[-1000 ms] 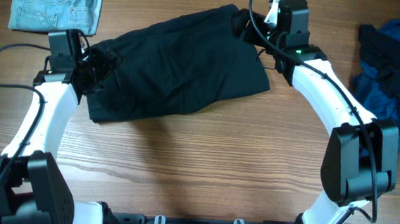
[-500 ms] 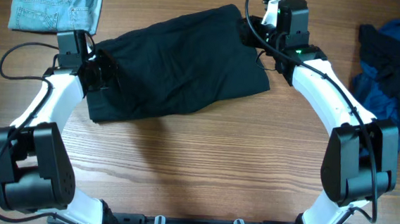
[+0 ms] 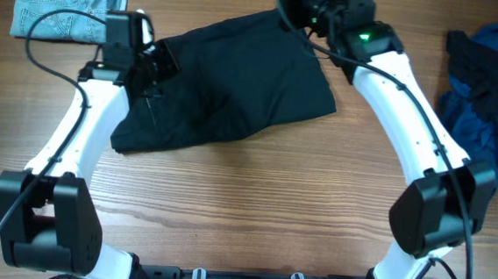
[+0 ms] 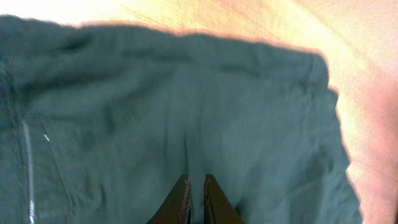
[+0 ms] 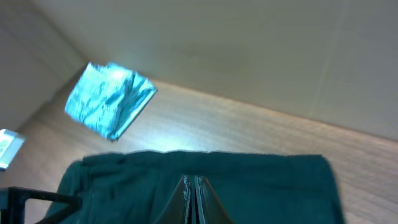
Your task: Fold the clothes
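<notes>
A black garment [image 3: 236, 77] lies spread across the far middle of the table. My left gripper [image 3: 156, 60] is at its left end, nearly shut above the black cloth. In the left wrist view the fingertips [image 4: 196, 182] stand almost together, and a crease in the garment [image 4: 186, 93] runs up from between them. My right gripper [image 3: 295, 4] is at the garment's far right corner, shut well above the cloth. The right wrist view shows its fingertips [image 5: 193, 180] pressed together over the dark fabric [image 5: 261, 180].
Folded light-blue jeans [image 3: 70, 2] lie at the far left corner, and the right wrist view shows the jeans [image 5: 111, 99] too. A heap of blue and dark clothes [image 3: 490, 86] sits at the right edge. Bare wood stretches along the near side.
Both grippers have shut above the garment. The left one has moved right and away from me along the left end. The right one has shifted left and farther back.
</notes>
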